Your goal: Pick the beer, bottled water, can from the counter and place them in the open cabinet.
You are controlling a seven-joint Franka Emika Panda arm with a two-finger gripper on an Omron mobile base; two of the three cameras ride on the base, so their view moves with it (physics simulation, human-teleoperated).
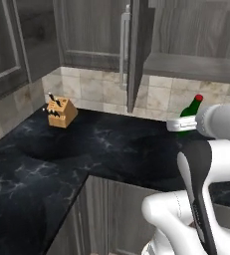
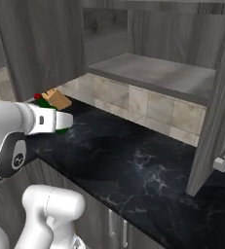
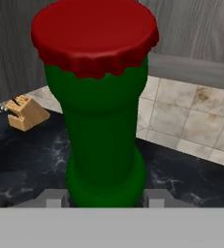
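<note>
Claw (image 3: 106, 201) pinching beer (image 3: 104, 126) low on body; green glass, red crown cap, no readable label; knife block (image 1: 61, 111) on counter (image 1: 111, 149)

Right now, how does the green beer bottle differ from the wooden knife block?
The beer is dark green glass with a red cap; the knife block is tan wood with dark handles sticking out. The beer is gripped in the claw above the counter; the knife block rests on it near the tiled wall. The beer is round, the knife block angular.
</note>
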